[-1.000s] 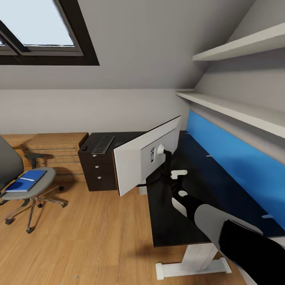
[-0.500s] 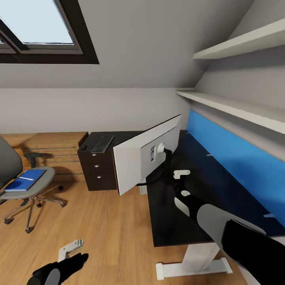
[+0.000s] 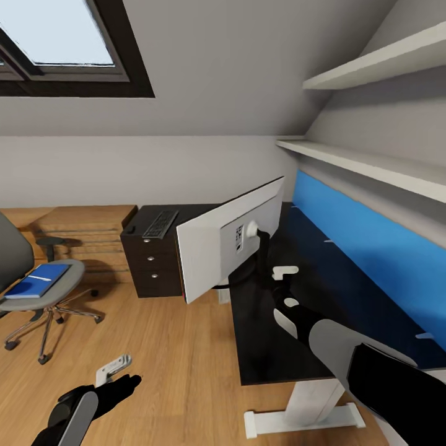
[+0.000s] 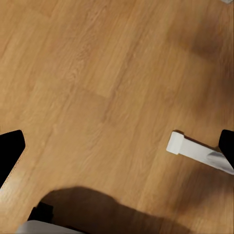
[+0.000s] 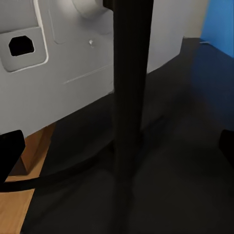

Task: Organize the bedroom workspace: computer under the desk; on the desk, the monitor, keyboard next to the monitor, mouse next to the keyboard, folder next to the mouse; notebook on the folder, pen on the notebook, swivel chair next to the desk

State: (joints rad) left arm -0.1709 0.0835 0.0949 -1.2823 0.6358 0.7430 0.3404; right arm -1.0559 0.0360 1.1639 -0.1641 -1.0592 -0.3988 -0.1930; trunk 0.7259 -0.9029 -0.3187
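The wide flat monitor [image 3: 230, 240], its pale grey back toward the camera, stands on the long black desk [image 3: 291, 322] near the front edge, its thin upright black stand [image 5: 127, 112] dead ahead of the right gripper [image 3: 282, 279]. That gripper's jaws stand spread and empty, one either side of the stand. The left gripper [image 3: 114, 370] hangs open over the wooden floor [image 4: 97, 87], well apart, so the right arm is nearer.

The long black L-shaped desk [image 3: 272, 347] with its blue back panel carries the white-backed monitor [image 3: 226, 244], its stand just ahead of the right claw [image 3: 282, 279]. A slim black keyboard [image 3: 161, 224] lies farther off, beyond the monitor.
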